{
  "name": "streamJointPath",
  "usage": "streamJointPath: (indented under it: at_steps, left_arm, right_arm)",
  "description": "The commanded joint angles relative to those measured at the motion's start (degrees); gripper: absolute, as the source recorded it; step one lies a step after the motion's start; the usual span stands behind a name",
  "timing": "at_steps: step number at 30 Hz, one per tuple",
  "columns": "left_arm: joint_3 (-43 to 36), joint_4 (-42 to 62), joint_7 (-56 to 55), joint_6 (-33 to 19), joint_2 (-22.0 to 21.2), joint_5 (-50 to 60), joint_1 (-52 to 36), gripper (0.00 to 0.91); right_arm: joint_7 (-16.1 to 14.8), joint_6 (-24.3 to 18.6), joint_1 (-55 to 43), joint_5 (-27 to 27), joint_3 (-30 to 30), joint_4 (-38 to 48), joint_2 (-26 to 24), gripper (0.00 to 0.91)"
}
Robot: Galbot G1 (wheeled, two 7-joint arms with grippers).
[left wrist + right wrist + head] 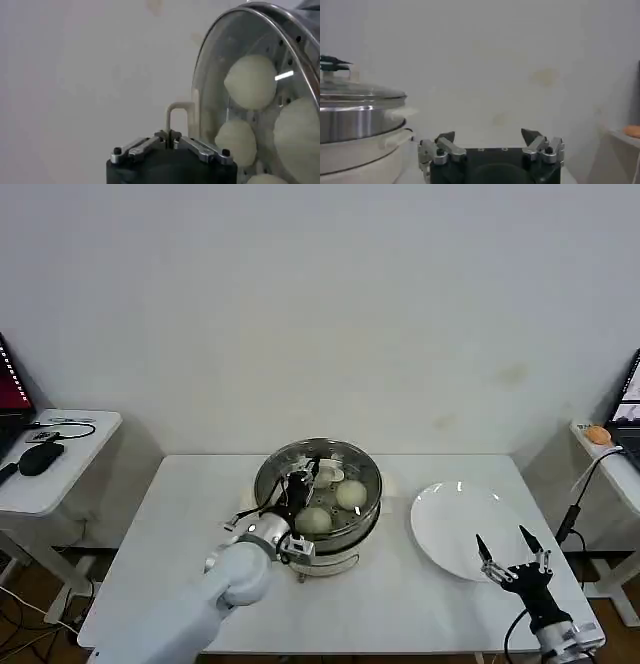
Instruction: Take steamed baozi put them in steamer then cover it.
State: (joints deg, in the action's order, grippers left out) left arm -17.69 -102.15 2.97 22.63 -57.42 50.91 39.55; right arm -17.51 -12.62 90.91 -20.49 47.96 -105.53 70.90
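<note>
Glass cover [318, 484] lying flat on the steamer [325, 529] at table centre, handle [176, 120] pointing straight up — baozi [351, 495] visible beneath. Left gripper [303, 477] pinched shut on that handle. Right gripper [512, 555] spread wide and empty — hovering over the near edge of the white plate [450, 524], right of the steamer.

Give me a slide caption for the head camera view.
Left claw shut on the cover's handle, glass cover resting on the baozi-filled steamer; right claw open by the white plate.
</note>
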Motion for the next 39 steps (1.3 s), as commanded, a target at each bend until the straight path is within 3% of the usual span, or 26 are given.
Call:
streamJointPath:
  at_steps: [1, 6, 9, 10, 13, 30, 35, 39]
  left_arm:
    - [-0.12, 0.12, -0.12, 0.03, -0.22, 0.02, 0.18, 0.000]
    - [-0.12, 0.56, -0.45, 0.02, -0.60, 0.05, 0.08, 0.000]
    - [-0.18, 0.68, -0.26, 0.05, -0.63, 0.18, 0.03, 0.131]
    - [-0.23, 0.70, -0.20, 0.05, -0.51, 0.37, 0.04, 0.413]
    - [-0.26, 0.27, 0.12, 0.03, -0.20, 0.51, 0.24, 0.907]
    - [5.49, -9.11, 0.52, 0.43, 3.47, -1.00, 5.83, 0.907]
    - [10.45, -17.08, 1.71, 1.07, 7.55, -6.67, 11.06, 0.907]
    - [15.25, -24.15, 0.77, 1.05, 8.02, -14.74, 13.29, 0.907]
  right_arm:
    - [-0.02, -0.08, 0.05, 0.06, 0.06, -0.03, 0.13, 0.907]
    - [-0.05, -0.18, 0.12, 0.10, 0.28, 0.07, 0.18, 0.907]
    - [-0.09, -0.31, 0.29, 0.13, 0.37, 0.06, 0.25, 0.907]
    - [-0.14, -0.37, 0.45, 0.14, 0.43, 0.02, 0.25, 0.907]
    - [-0.16, -0.42, 0.47, 0.11, 0.60, 0.16, 0.18, 0.907]
    - [-0.33, -0.59, 0.62, 0.18, 0.80, 0.29, 0.18, 0.907]
    - [-0.30, -0.60, 0.69, -0.06, 1.20, 0.17, 0.05, 0.907]
    - [-0.40, -0.58, 0.65, -0.05, 0.97, -0.13, 0.12, 0.907]
